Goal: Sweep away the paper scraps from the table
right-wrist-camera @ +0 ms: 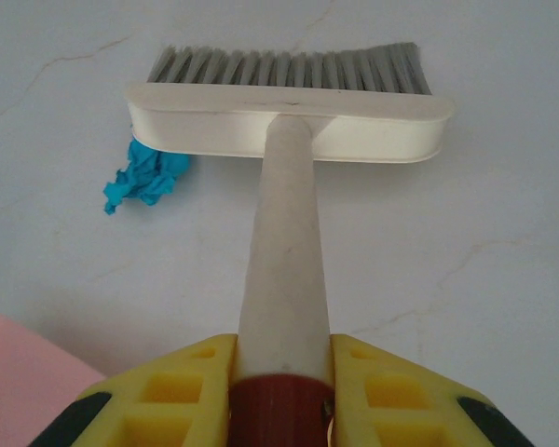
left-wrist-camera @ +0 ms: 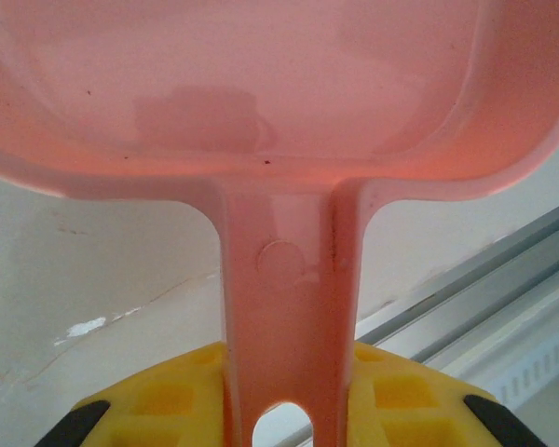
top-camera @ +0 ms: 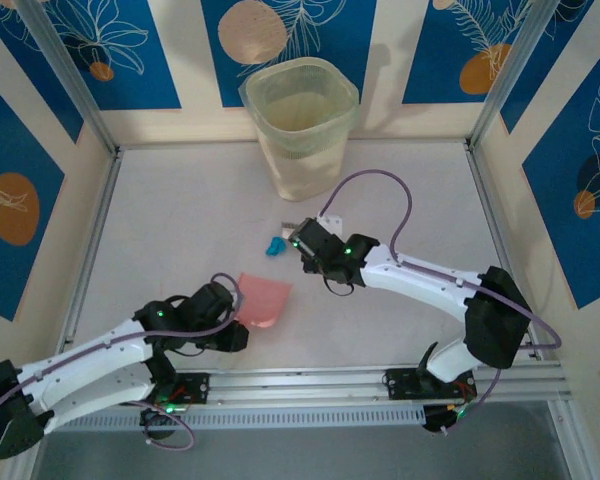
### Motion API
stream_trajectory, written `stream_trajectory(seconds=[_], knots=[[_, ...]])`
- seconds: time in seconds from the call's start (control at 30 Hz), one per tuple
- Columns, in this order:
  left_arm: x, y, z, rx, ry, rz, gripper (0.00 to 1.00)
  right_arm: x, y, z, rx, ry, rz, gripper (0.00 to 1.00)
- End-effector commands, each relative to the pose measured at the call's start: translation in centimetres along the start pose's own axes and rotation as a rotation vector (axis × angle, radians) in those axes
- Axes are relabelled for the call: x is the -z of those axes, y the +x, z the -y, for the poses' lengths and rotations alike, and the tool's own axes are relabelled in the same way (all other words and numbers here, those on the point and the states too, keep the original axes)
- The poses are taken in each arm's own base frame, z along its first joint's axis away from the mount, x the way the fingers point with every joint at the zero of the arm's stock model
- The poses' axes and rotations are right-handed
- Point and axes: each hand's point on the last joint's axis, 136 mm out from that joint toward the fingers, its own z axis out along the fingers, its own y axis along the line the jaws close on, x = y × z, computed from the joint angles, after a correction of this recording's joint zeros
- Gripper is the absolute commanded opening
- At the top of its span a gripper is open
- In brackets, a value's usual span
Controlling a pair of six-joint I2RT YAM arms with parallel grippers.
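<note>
Lying against the brush head (right-wrist-camera: 354, 126) is one cyan paper scrap (right-wrist-camera: 146, 182).

Far end has a pale yellowish see-through bin (top-camera: 300, 125) standing upright, right up against the back wall (top-camera: 130, 50), which is blue panels with white leaf drawings and orange circles between cream strips. Well to the near side of it is a pink plastic dustpan (top-camera: 263, 297), glossy, with a hanging hole at the end of its handle. The brush (right-wrist-camera: 289, 126) has a cream head, grey bristles pointing away and a cream handle that turns dark red at the near end. It's between the bin and the dustpan, a little to the right.
</note>
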Motion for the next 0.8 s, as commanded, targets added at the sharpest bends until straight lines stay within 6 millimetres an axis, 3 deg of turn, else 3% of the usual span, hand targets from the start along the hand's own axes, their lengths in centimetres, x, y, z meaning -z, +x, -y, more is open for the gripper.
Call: stream_trajectory(seconds=[0.0, 0.33, 0.57, 0.77], knots=[[-0.9, -0.3, -0.3, -0.005, -0.025, 0.025, 0.00, 0.5, -0.7, -2.6, 0.016, -0.081, 0.007, 0.00], [-2.9, -0.6, -1.4, -0.048, -0.113, -0.017, 0.00, 1.2, 1.5, -4.2, 0.117, -0.078, -0.024, 0.00], [-3.2, -1.2, -2.2, -0.071, -0.173, -0.006, 0.00, 2.8, 5.5, -3.8, 0.167, -0.079, -0.071, 0.00], [-3.4, -1.4, -2.5, -0.074, -0.192, -0.004, 0.00, 5.7, 7.9, -3.6, 0.203, -0.122, -0.092, 0.00]])
